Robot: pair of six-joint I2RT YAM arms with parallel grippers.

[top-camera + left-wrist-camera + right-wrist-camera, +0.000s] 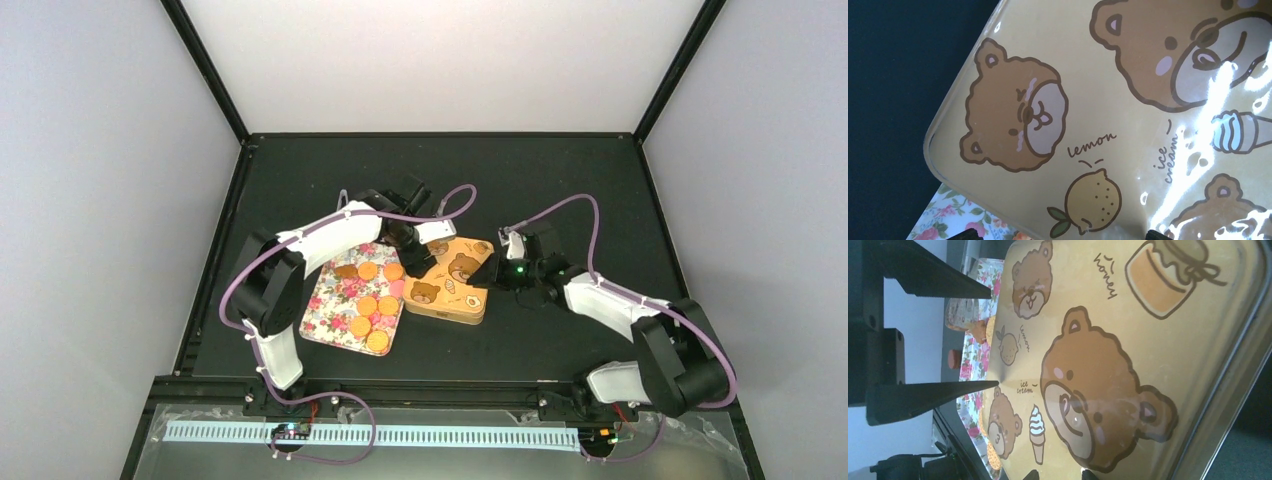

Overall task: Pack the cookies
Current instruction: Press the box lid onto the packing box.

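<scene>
Orange cookies (367, 305) left of the bear tin (450, 292) look light and brittle; pinch one gently across its rim. Left gripper (415, 263) gapes over the tin; right gripper (493, 272) sits at its edge, perhaps half-closed, I cannot tell.

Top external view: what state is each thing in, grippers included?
cookies: loose on the floral tray, not packed.
floral tray: flat, uncovered.
bear tin: printed lid up, looks closed.
left gripper: open, over the tin's left edge.
right gripper: at the tin's right edge, fingers close together, grip unclear.
</scene>
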